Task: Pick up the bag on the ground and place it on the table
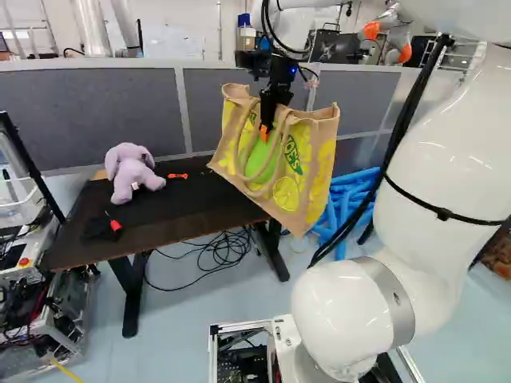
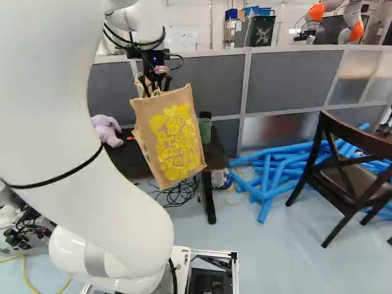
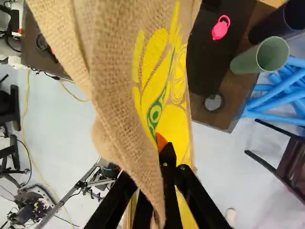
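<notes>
Pincer (image 1: 266, 128) down and fingers together on cloth, I hold the bag (image 1: 313, 171) by its upper part; whether a handle is caught too, I cannot tell. It hangs tilted in the air over the right end of the worktop (image 1: 172, 219) as the left base view has it, its lower corner dipping past the near edge. My arm (image 1: 427, 167) climbs from its lowest joint, bends overhead and reaches forward, so the wrist sits above the bag's mouth.

The left base view gives me the bag's looped handles, a bright green patch between them, a small black cloth (image 1: 101, 230) with a red piece (image 1: 116, 226) by the worktop's left edge, and the whole purple plush toy (image 1: 132, 171) near the far edge. In the right base view my arm cuts across that toy, but the bag's yellow-printed face shows, and a green cup (image 2: 205, 130) emerges beside it.

Down along the pincer (image 3: 174, 155), the wrist view shows burlap across my fingers, one orange pad (image 3: 162, 141) against the print, a pink item (image 3: 220, 28) lying on the worktop, and a round mesh disc (image 3: 213, 102) near a corner, close to the green cup and a dark one (image 3: 281, 21).
</notes>
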`<state>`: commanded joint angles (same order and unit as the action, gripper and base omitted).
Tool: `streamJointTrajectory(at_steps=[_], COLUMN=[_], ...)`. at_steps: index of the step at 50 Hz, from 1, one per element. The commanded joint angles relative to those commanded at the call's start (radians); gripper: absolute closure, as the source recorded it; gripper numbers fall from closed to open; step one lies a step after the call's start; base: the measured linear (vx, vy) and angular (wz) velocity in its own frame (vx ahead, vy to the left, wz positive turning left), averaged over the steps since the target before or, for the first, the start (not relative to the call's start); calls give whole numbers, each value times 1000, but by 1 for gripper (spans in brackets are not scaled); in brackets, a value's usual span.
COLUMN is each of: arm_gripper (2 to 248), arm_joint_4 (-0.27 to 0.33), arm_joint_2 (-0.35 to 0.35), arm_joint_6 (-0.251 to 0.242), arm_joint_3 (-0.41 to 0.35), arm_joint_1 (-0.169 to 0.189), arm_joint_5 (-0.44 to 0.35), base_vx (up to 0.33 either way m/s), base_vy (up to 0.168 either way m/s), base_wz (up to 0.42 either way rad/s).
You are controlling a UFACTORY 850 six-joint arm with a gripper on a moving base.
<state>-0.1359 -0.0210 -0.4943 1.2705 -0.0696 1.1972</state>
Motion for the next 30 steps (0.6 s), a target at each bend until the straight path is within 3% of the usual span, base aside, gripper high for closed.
streamJointTrajectory(at_steps=[16,30], arm_gripper=[229,229], arm_joint_4=[0,0], arm_joint_2=[0,0], arm_joint_6=[0,0], arm_joint_3=[0,0], arm_joint_1=[0,0], arm_joint_5=[0,0], base_vx=[152,90], base_vy=[95,35], base_wz=[250,149])
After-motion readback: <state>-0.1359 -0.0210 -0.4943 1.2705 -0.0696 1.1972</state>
